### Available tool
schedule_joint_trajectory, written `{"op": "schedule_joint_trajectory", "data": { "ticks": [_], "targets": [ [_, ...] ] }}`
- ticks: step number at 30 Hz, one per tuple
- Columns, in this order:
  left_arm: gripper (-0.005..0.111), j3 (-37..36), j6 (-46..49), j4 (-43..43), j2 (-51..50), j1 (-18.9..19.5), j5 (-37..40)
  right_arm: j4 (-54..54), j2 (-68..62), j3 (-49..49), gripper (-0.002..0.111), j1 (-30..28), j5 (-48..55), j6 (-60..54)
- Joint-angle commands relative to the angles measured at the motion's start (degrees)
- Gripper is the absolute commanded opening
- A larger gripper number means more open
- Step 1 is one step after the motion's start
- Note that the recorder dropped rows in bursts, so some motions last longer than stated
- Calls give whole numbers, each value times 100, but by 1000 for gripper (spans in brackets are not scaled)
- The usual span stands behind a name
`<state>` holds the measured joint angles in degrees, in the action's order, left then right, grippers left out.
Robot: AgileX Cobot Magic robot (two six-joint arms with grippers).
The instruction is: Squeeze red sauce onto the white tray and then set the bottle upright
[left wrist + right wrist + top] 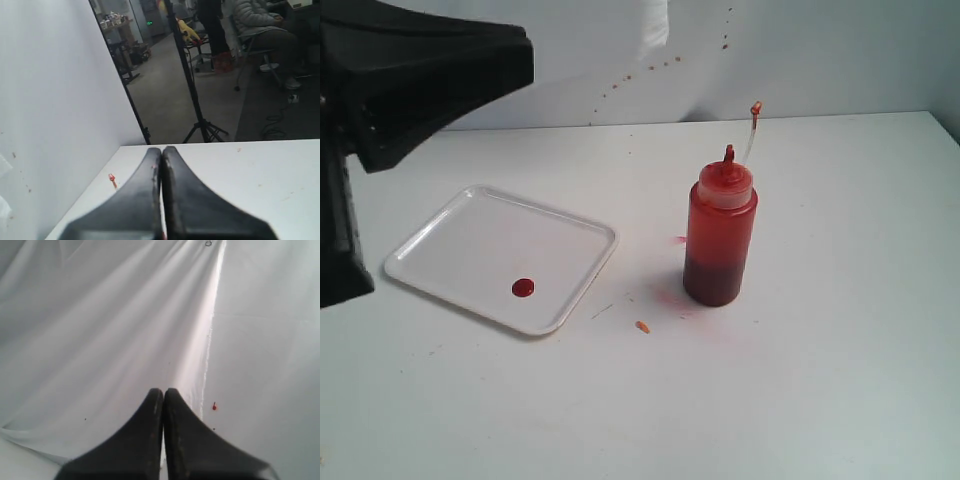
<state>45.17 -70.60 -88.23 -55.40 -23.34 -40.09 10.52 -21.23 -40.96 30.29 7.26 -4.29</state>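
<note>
Left pincer (161,150) and right pincer (163,390) each have jaws pressed together on nothing. Right of the white tray (470,240), clear of it on the counter (820,380), the bottle (720,235) stands upright; red sauce (523,288) lies inside the tray. Soft-walled and seemingly a third full, the bottle should feel light; grip mid-body, gently.

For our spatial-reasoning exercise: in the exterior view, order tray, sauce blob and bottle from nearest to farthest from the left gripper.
1. Tray, at left, below the left gripper.
2. Sauce blob, on the tray's near part.
3. Bottle, upright, right of the tray.
</note>
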Motion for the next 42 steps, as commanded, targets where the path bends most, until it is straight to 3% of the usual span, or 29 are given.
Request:
{"op": "schedule_joint_trajectory", "data": {
  "ticks": [1, 19, 23, 27, 31, 37, 42],
  "targets": [
    [0, 19, -136, -18, 287, 8, 298, -68, 26, -20, 0, -2, 169, -8],
    [0, 19, -146, -260, 431, -25, 352, -67, 26, -20, 0, -2, 169, 12],
    [0, -360, -1770, -654, 1044, 8, 951, -67, 26, -20, 0, -2, 158, 12],
    [0, -1120, -2880, -664, 2197, 8, 2058, -67, 26, -20, 0, -2, 158, 12],
    [0, -1714, -3313, -653, 3648, 8, 2674, -67, 26, -20, 0, -2, 158, 12],
    [0, -1888, -3560, -653, 5192, 8, 2852, -67, 26, -20, 0, -2, 158, 12],
    [0, -1956, -3582, -206, 5540, 8, 3030, -67, 26, -20, 0, -2, 171, 12]
  ]
}}
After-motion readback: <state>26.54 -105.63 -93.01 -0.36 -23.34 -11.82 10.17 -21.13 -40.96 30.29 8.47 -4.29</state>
